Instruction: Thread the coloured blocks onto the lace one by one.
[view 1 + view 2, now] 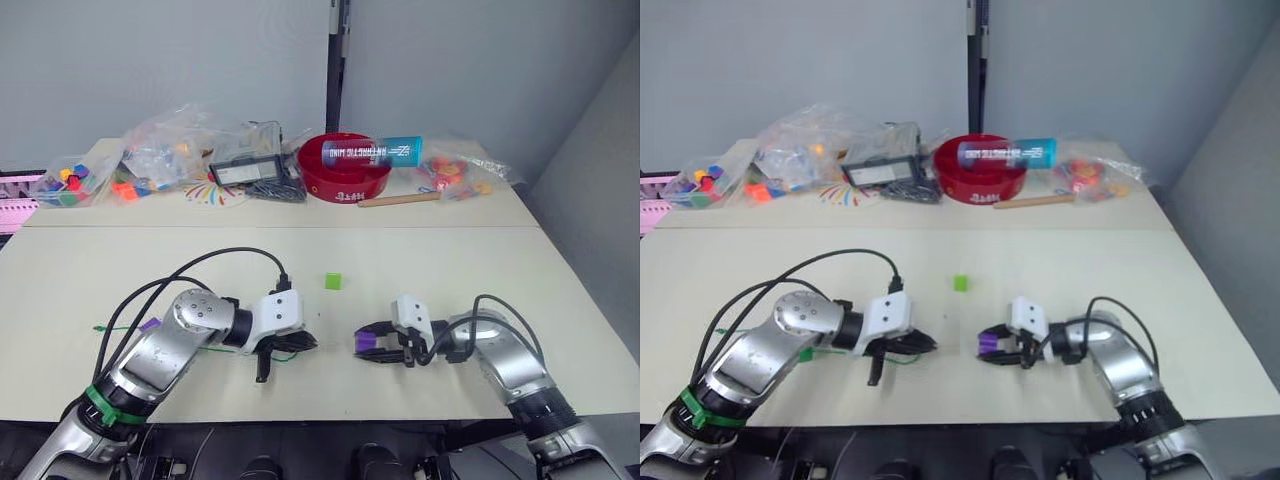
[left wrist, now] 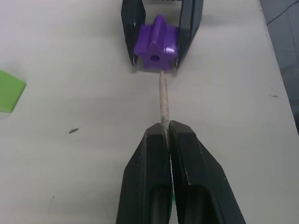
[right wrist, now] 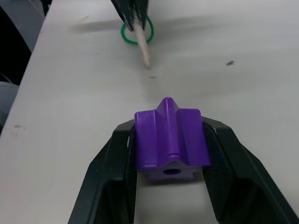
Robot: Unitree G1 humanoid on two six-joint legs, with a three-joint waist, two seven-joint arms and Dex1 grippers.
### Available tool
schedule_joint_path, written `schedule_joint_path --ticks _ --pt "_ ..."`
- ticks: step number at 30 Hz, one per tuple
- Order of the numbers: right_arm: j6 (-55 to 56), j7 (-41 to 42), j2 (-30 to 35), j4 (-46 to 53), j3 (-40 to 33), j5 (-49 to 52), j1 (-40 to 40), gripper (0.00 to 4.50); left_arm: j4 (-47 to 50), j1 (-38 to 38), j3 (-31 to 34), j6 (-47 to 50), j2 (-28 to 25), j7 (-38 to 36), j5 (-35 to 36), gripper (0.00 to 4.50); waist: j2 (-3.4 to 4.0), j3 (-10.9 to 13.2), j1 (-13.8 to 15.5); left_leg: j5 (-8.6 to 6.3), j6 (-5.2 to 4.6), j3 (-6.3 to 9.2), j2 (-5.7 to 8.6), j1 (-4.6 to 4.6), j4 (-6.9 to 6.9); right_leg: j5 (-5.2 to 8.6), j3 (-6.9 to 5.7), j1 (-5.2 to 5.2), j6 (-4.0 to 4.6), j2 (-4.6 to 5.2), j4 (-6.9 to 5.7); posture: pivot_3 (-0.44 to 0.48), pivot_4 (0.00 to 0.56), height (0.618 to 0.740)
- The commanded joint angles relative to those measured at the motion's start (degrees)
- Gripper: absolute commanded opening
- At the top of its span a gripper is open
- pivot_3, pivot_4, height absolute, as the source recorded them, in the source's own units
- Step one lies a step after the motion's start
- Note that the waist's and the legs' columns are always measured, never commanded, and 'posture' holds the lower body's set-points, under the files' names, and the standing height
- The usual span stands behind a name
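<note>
I count two purple blocks (image 1: pixel 368 342) (image 1: pixel 150 325), one green block (image 1: pixel 333 281) beyond my tools, and one lace (image 2: pixel 163 100).

A pale cream worktop (image 1: pixel 420 260) carries everything, with a seam running across it between a near part and a far part. On the near part a light green block (image 1: pixel 333 281) lies alone near the middle, and a thin green lace (image 1: pixel 125 327) trails across the surface toward the left. Along the far part sit clear bags of coloured toy pieces (image 1: pixel 80 180), a black device (image 1: pixel 247 172), a red bowl (image 1: pixel 345 180), a wooden stick (image 1: pixel 398 200) and another bag (image 1: pixel 462 170)
</note>
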State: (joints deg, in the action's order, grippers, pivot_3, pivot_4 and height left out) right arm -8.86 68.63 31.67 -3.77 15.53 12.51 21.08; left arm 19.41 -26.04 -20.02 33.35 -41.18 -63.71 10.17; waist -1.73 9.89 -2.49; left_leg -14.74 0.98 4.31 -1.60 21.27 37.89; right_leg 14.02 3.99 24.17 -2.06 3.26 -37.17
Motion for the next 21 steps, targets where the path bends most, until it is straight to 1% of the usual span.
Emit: schedule_joint_path --ticks 1,12,21 --pt "-1.34 -1.71 -0.37 3.37 0.52 -0.65 -0.76 1.39 1.98 -0.71 -0.83 1.24 -0.53 0.34 -0.66 0.00 0.00 0.00 0.01 0.00 0.00 0.00 0.00 0.00 0.00 0.00 0.00 0.00 0.00 0.00 0.01 0.000 0.150 0.731" --pt "-2.25 -2.61 0.54 3.55 1.56 -3.23 -0.10 1.39 3.62 -3.86 -4.24 5.04 0.15 2.09 -3.24 0.00 0.00 0.00 -0.08 0.00 0.00 0.00 0.00 -0.03 0.00 0.00 0.00 -0.03 0.00 -0.01 0.01 0.000 0.150 0.731" --pt "-3.58 -3.02 0.44 5.05 1.98 -3.12 0.27 1.39 4.37 -4.87 -6.14 7.34 0.27 1.96 -3.50 0.00 0.00 0.00 -0.09 0.00 0.00 0.00 0.00 -0.04 0.00 0.00 0.00 -0.03 0.00 -0.02 0.00 0.000 0.150 0.731"
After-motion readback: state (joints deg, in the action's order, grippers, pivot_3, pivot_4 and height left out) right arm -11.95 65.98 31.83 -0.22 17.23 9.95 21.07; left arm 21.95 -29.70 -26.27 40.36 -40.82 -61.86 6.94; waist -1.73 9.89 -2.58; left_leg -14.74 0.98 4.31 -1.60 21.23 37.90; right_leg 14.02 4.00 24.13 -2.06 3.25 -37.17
